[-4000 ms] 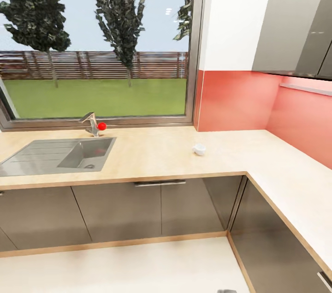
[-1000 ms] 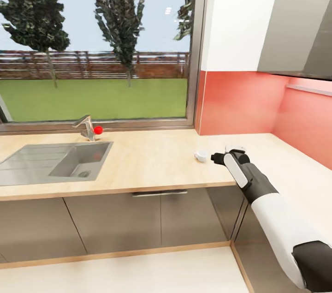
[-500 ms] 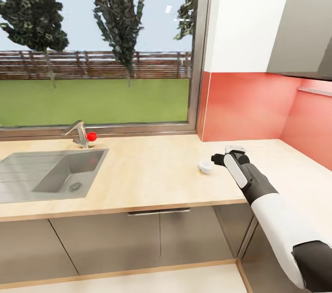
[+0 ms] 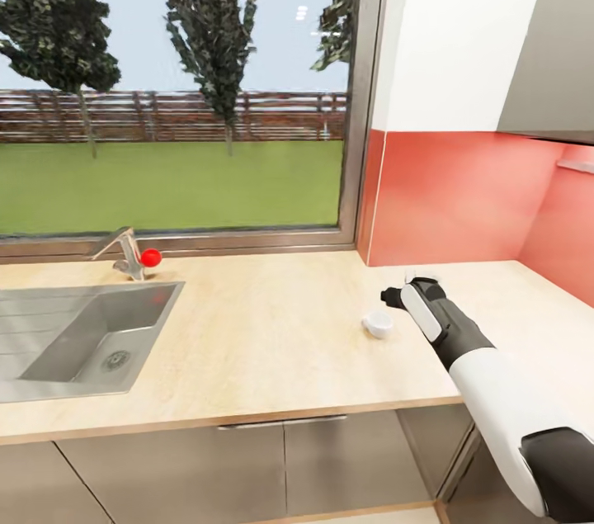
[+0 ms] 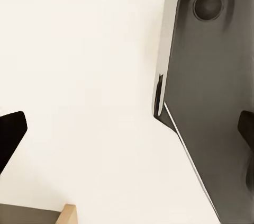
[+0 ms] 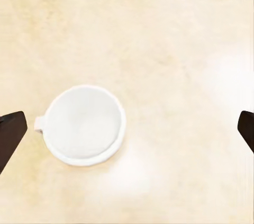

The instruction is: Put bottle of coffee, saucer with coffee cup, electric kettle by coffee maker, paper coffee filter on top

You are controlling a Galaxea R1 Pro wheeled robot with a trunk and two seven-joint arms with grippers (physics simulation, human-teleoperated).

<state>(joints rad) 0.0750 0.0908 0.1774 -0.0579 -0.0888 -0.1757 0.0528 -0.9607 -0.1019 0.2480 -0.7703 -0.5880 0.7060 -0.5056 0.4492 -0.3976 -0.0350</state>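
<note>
Right gripper (image 6: 127, 128) – fingers wide apart, holding nothing | above coffee cup (image 6: 82, 125) on kitchen countertop (image 4: 247, 326) | left gripper (image 5: 127, 134) – open, empty

Bare kitchen countertop (image 4: 247, 342) around coffee cup (image 6: 83, 125), right hand (image 6: 127, 126) fingers spread wide above

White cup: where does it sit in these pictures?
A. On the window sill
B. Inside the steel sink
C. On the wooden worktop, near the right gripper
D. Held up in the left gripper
C: the white cup stands on the bare wooden worktop, just ahead of the right gripper.
</note>
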